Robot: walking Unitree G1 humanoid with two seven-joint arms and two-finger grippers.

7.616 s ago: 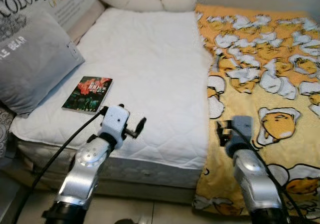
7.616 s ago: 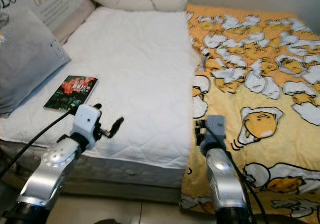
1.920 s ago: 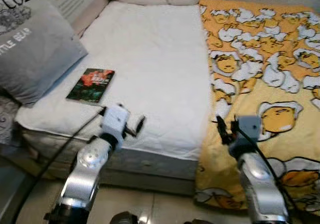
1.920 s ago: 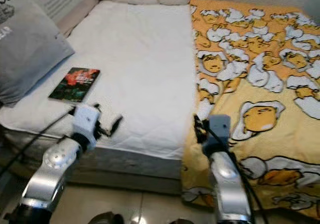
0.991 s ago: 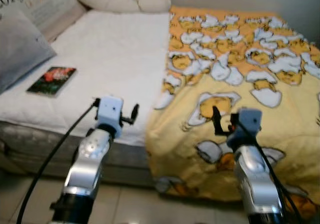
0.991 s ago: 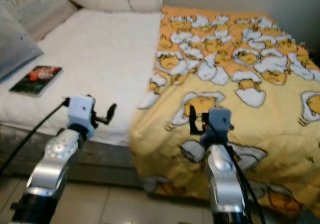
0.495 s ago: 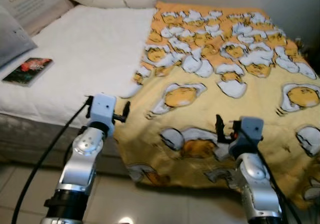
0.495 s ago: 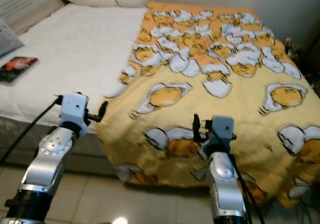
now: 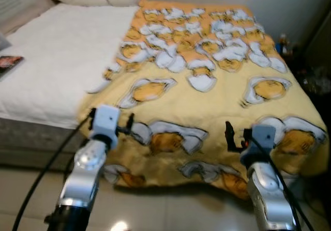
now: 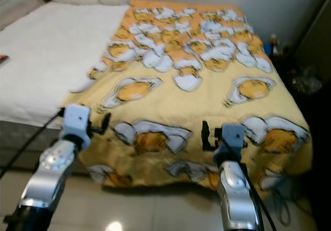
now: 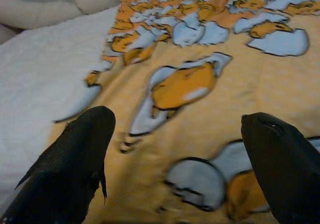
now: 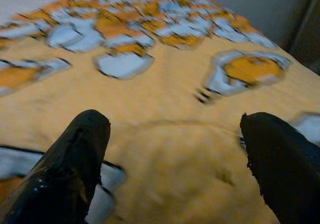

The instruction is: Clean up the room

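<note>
A yellow egg-print blanket point(image 9: 207, 81) covers the bed's right half, its near edge overhanging; white mattress point(image 9: 51, 60) lies bare at left. Left gripper point(image 11: 180, 159) and right gripper point(image 12: 175, 154) hover over that edge, jaws wide open, empty. Best approach: pinch the hem evenly with both.

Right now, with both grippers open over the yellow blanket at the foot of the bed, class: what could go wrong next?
1. The blanket hangs over the bed's edge toward the floor; the robot's feet may well catch it.
2. The left gripper and right gripper face flat cloth with no raised fold, so a pinch could slip.
3. Small items beside the bed could be knocked over.
</note>
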